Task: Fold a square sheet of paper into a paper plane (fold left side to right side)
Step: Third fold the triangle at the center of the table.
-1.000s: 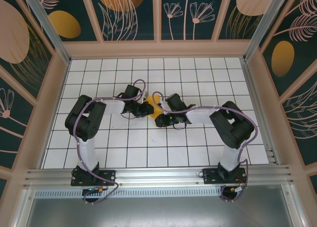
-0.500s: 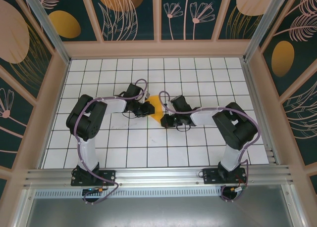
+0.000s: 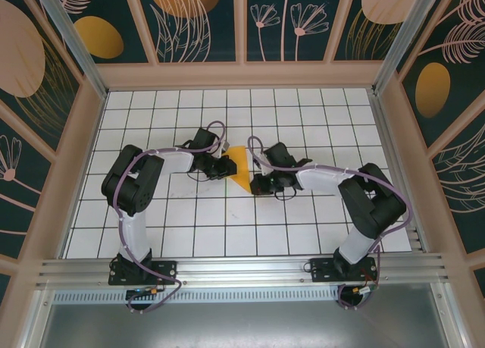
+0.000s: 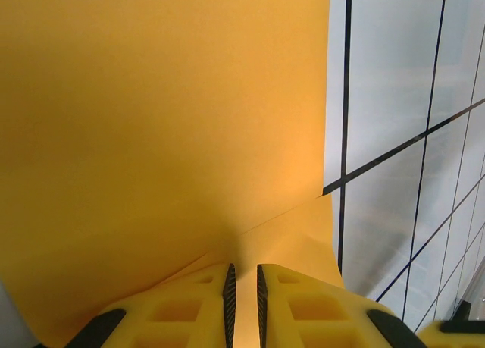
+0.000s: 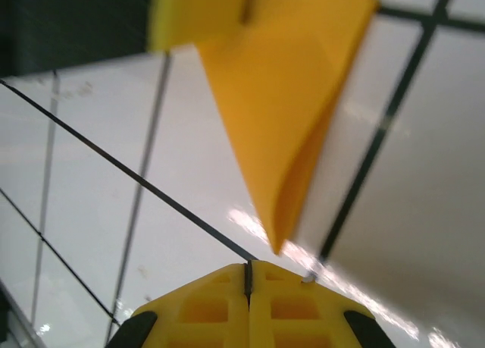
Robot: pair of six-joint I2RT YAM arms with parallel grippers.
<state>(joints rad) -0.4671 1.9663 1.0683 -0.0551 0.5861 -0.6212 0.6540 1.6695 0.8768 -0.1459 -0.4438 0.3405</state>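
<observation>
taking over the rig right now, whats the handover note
Left gripper: slightly open, fingertips resting on the sheet of paper, which looks raised off the grid table near its middle.
Right gripper: shut, empty, just short of the paper's pointed corner.
Done: paper is doubled over, layers not pressed flat.
Left: flatten and crease this fold, then the remaining plane folds.

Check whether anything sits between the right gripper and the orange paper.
Nothing visible does. The right gripper, jaws shut and empty, points at the lower tip of the orange paper just ahead of it; only the grid table shows in the gap. The left gripper touches that paper from the other side.
</observation>
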